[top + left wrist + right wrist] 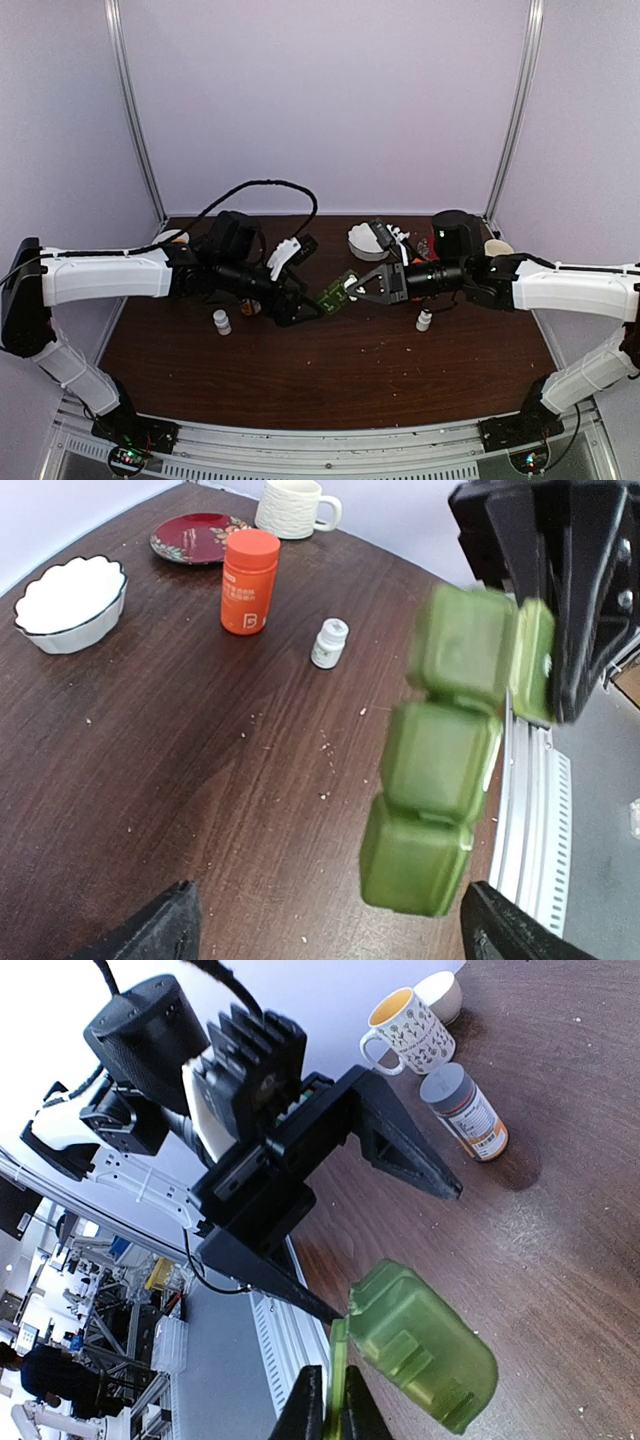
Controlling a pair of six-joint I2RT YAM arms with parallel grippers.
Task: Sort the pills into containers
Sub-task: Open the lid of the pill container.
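Table edges: dark wood table [330, 375]; I see a metal rail [330, 432] along the near edge and pale walls close on the other three sides.
Room, back of table: white bowl [70, 598], red plate [198, 536], white mug [293, 505] and orange bottle [248, 580] stand on the right arm's side, each apart from the others.
Room, left side: patterned mug [410, 1026] and grey-capped bottle [466, 1112] stand near each other, well apart from the box.
Room, middle: one small white bottle [221, 321] stands near the left arm, another [424, 319] near the right.
Green pill box [440, 770]: one strip of three square cells, glossy, tilted, held off the wood mid-table between the two claws. I cannot tell whether the lids are closed.
Right gripper [327, 1405]: fingers pinched tight on a thin green edge at one end of the box.
Left gripper [398, 1252]: fingers spread wide on either side of the box, touching nothing I can see.
Pills [325, 746]: tiny whitish specks lie scattered on the wood below the box; I cannot count them.
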